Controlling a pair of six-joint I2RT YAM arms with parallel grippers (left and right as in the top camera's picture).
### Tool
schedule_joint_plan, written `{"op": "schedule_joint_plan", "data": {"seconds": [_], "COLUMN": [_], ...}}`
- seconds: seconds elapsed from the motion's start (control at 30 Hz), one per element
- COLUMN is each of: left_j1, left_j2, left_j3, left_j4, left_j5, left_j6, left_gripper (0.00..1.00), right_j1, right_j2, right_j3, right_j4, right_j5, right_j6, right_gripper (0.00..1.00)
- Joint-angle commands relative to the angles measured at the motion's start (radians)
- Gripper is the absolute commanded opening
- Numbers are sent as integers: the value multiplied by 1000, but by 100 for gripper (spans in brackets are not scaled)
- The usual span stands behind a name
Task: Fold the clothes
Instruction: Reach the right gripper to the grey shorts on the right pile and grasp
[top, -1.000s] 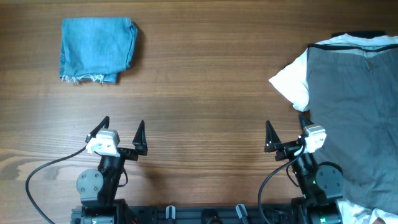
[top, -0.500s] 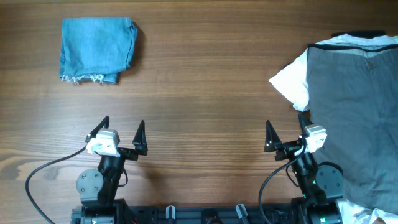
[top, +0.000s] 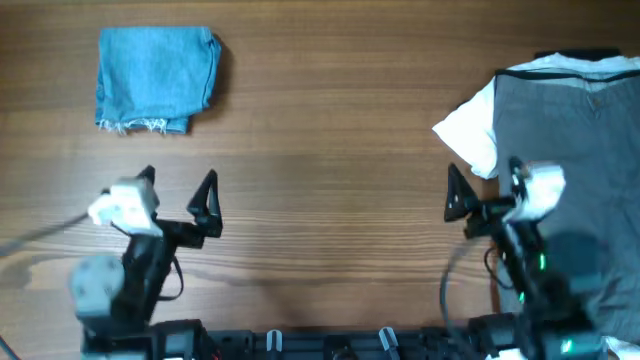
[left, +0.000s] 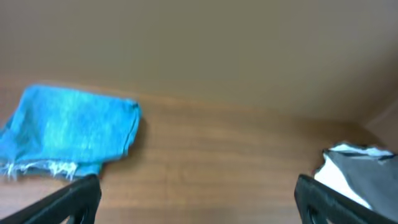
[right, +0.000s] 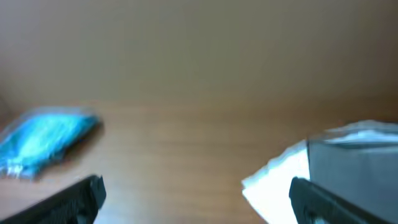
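The grey shorts (top: 585, 130) lie spread out at the table's right side, on top of a white garment (top: 470, 130) and a black one (top: 580, 55). They also show in the right wrist view (right: 354, 168) and in the left wrist view (left: 373, 174). My right gripper (top: 485, 190) is open and empty, raised just left of the shorts' left edge. My left gripper (top: 175, 195) is open and empty over bare wood at the front left.
A folded light-blue denim piece (top: 155, 80) with a frayed hem lies at the back left; it also shows in the left wrist view (left: 71, 134) and in the right wrist view (right: 43, 140). The wooden table (top: 330, 150) stretches between the two piles.
Both arms have lifted and swung forward from their rest pose. The left gripper moved left and back, the right gripper moved right and back toward the shorts. The clothes have not moved.
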Motion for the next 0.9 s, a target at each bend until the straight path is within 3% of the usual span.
{"op": "schedule_joint_plan", "data": {"seconds": [0.0, 0.17, 0.23, 0.3, 0.37, 0.4, 0.47, 0.6, 0.87], "left_j1": [-6, -6, -6, -6, -6, -6, -6, -6, -6], "left_j2": [303, 592, 628, 642, 638, 638, 639, 640, 642], "left_j3": [306, 484, 484, 484, 484, 485, 484, 484, 484], "left_j4": [-229, -418, -417, -417, -418, -416, -421, -420, -423], "left_j5": [31, 45, 45, 49, 99, 129, 146, 146, 147], "left_j6": [-16, -15, -15, -18, -19, -19, -19, -19, -19], "left_gripper": [100, 100, 100, 100, 100, 100, 100, 100, 100], "right_j1": [-3, -3, -5, -22, -87, -124, -219, -320, -329], "right_j2": [455, 1015, 1106, 1152, 1199, 1228, 1316, 1498, 1733], "right_j3": [374, 826, 895, 912, 912, 912, 912, 912, 911], "right_j4": [-269, -518, -518, -448, -372, -349, -309, -223, -95], "right_j5": [-65, -234, -268, -217, 120, 171, 135, 144, 148], "right_j6": [-1, -64, -70, -70, 119, 142, 146, 165, 140], "right_gripper": [100, 100, 100, 100, 100, 100, 99, 80, 66]}}
